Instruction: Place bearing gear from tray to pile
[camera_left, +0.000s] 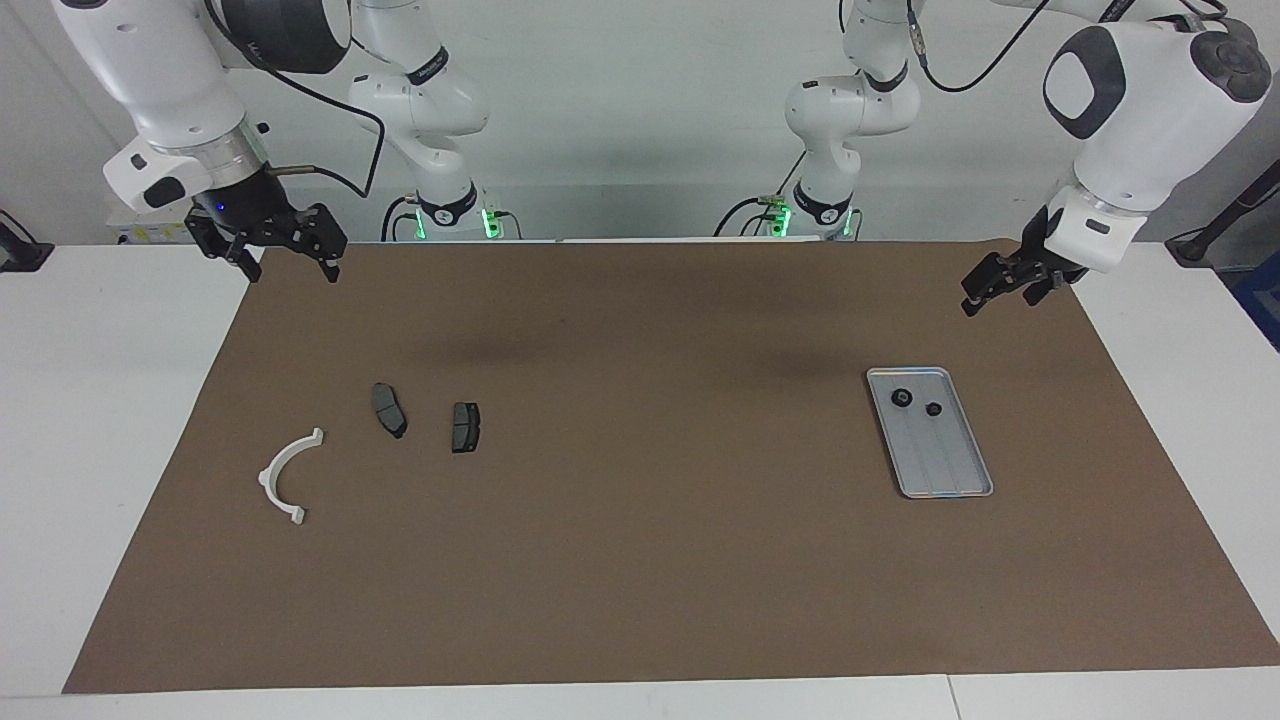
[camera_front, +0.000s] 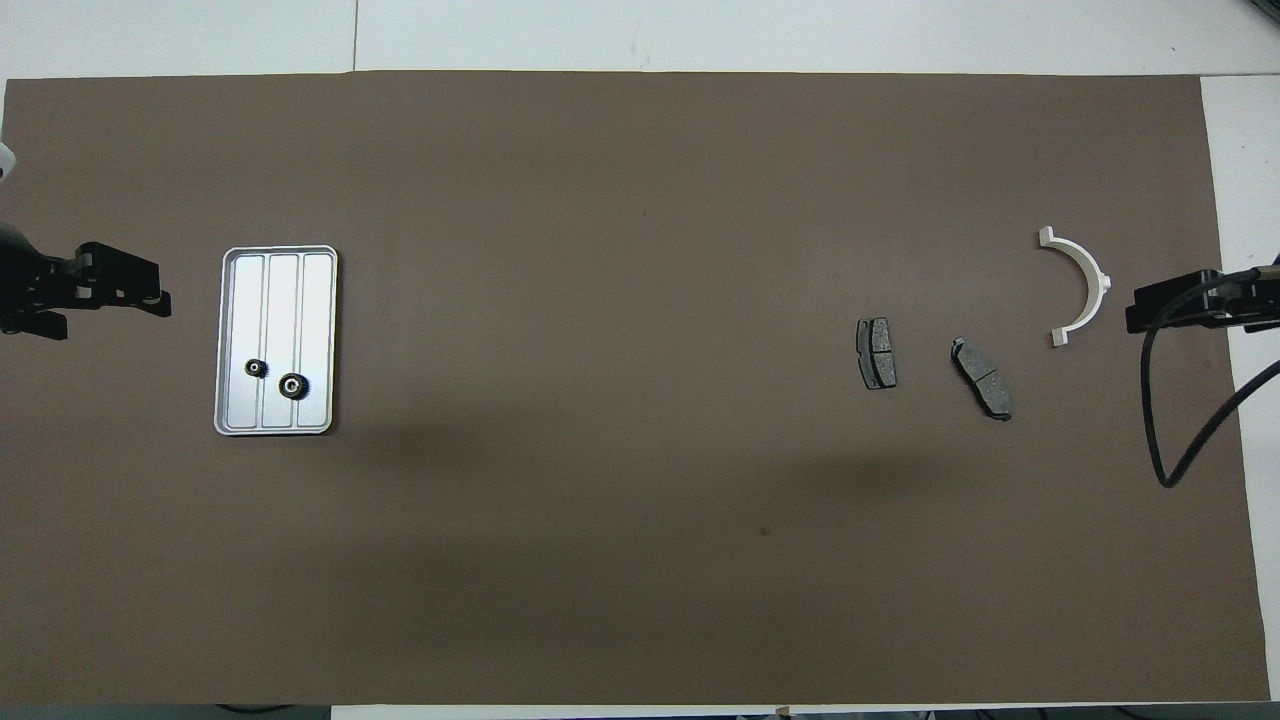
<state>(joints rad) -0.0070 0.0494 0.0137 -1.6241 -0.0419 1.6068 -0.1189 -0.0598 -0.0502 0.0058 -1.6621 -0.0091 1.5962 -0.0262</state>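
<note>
Bearing gears (camera_left: 901, 397) in tray (camera_left: 955, 480); teeth too small to discern.

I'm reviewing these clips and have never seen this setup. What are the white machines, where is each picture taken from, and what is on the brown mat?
Two white robot arms, each ending in a two-finger gripper. One picture faces them across the table; the other looks down from above their end. The left gripper and right gripper both hang in the air, holding nothing. A metal tray with two small black gears lies toward the left arm's end. Toward the right arm's end lie two dark pads and a white curved bracket.
</note>
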